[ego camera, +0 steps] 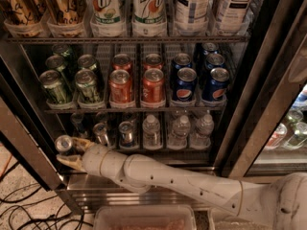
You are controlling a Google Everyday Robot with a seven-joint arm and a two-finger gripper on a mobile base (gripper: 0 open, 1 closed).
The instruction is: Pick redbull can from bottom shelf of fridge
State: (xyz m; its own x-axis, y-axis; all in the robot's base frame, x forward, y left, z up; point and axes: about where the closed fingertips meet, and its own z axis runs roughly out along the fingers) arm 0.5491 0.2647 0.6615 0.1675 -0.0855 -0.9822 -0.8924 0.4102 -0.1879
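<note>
Lower-left fridge [242, 138] front: gripper [66, 151] on redbull can [64, 144].
Fingers clasp the can beside bottom shelf [163, 152]; withdrawal step, apparently; next, carry it clear, upright.

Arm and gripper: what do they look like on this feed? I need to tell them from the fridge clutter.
The arm is smooth white rounded tubing with small dark dots along it, thin tan bands at its joints and no exposed cables. The tan gripper sits lower left, just outside the dark wire bottom shelf.
</note>
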